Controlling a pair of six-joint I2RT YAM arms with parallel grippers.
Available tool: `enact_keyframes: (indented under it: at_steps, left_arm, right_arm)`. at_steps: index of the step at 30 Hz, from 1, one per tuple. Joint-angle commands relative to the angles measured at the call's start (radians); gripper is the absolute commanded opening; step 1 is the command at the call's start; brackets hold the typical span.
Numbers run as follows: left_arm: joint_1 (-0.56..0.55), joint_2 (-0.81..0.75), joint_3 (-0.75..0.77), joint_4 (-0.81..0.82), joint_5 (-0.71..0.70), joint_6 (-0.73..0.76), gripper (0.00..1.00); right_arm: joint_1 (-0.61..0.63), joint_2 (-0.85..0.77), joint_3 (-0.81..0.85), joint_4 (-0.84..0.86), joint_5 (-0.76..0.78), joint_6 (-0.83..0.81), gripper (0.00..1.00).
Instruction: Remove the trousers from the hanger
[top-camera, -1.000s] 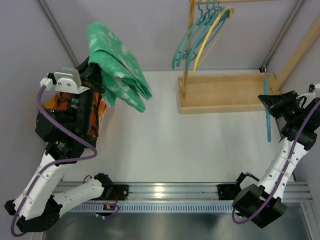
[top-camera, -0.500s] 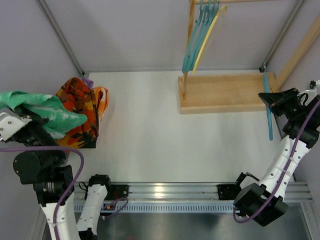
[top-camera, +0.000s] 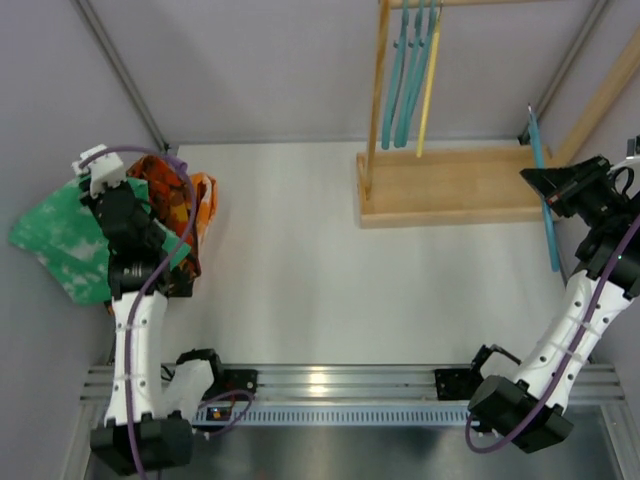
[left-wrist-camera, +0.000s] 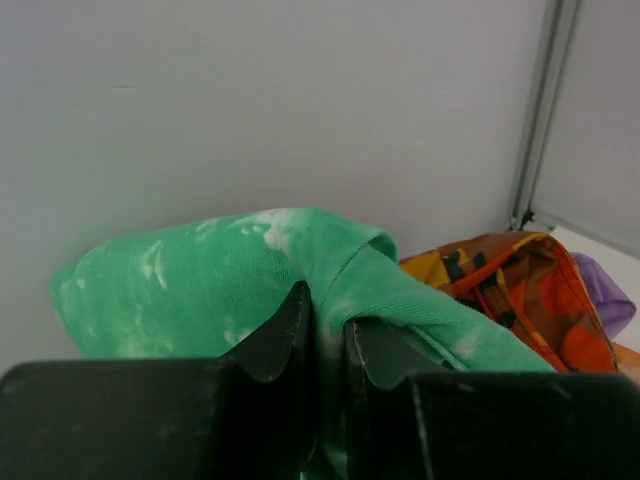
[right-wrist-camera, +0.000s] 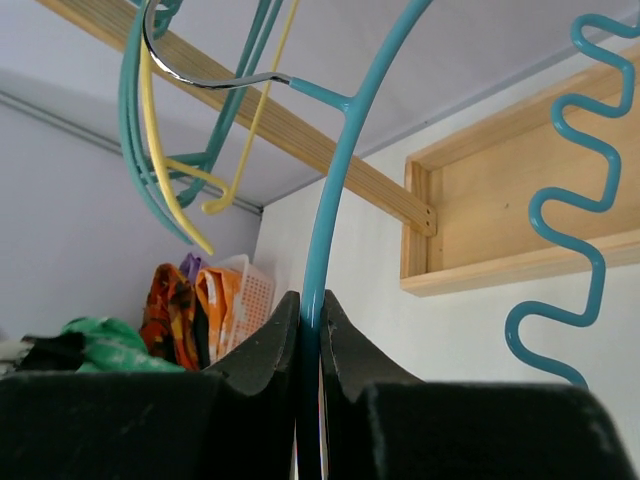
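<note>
My left gripper (top-camera: 100, 215) is shut on the green trousers mottled with white (top-camera: 62, 238), held at the far left beside the wall; in the left wrist view the cloth (left-wrist-camera: 200, 290) is pinched between the fingers (left-wrist-camera: 285, 335). The orange-red-brown patterned trousers (top-camera: 170, 195) lie in a white basket (top-camera: 205, 190), with a bit of the purple trousers (left-wrist-camera: 600, 300) behind them. My right gripper (top-camera: 545, 185) is shut on a blue hanger (top-camera: 543, 190) at the far right; its rod (right-wrist-camera: 325, 240) runs up between the fingers (right-wrist-camera: 270, 340). The hanger carries no cloth.
A wooden rack (top-camera: 450, 185) stands at the back right, with teal hangers (top-camera: 405, 75) and a yellow hanger (top-camera: 431, 80) on its rail. Grey walls close the left and back sides. An aluminium rail (top-camera: 340, 385) runs along the near edge.
My left arm has swung the green trousers from mid-air near the back down to the far left beside the basket. The right gripper has lifted the blue hanger slightly. The hanging hangers are still swinging.
</note>
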Motion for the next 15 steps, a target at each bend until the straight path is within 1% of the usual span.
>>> enact_keyframes:
  at_steps: [1,2,6,8,9,11,12,13,14,15]
  left_arm:
    - [0.003,0.119,0.007,0.305,0.122,-0.013,0.00]
    - [0.003,0.203,0.010,0.331,0.131,-0.018,0.00]
    - [0.004,0.386,0.069,0.339,0.180,-0.075,0.06]
    - [0.006,0.429,0.069,0.353,0.222,-0.093,0.10]
    - [0.006,0.464,0.067,0.355,0.298,-0.093,0.11]
    - [0.006,0.490,0.067,0.361,0.344,-0.116,0.17]
    - [0.004,0.498,0.075,0.359,0.404,-0.118,0.22]
    - [0.006,0.498,0.079,0.355,0.429,-0.130,0.28]
    - [0.006,0.488,0.084,0.333,0.444,-0.144,0.48]
    - [0.006,0.475,0.084,0.325,0.493,-0.153,0.57]
  right_arm:
    - [0.010,-0.008,0.098,0.000,-0.042,-0.037,0.00]
    - [0.010,-0.007,0.109,-0.005,-0.047,-0.037,0.00]
    - [0.010,0.029,0.172,-0.043,-0.068,-0.052,0.00]
    - [0.010,0.045,0.216,-0.074,-0.070,-0.075,0.00]
    - [0.010,0.065,0.248,-0.084,-0.067,-0.083,0.00]
    - [0.010,0.088,0.278,-0.104,-0.065,-0.098,0.00]
    - [0.010,0.113,0.294,-0.109,-0.062,-0.100,0.00]
    - [0.010,0.127,0.329,-0.121,-0.063,-0.100,0.00]
    - [0.010,0.144,0.348,-0.127,-0.066,-0.097,0.00]
    - [0.010,0.173,0.383,-0.147,-0.070,-0.092,0.00]
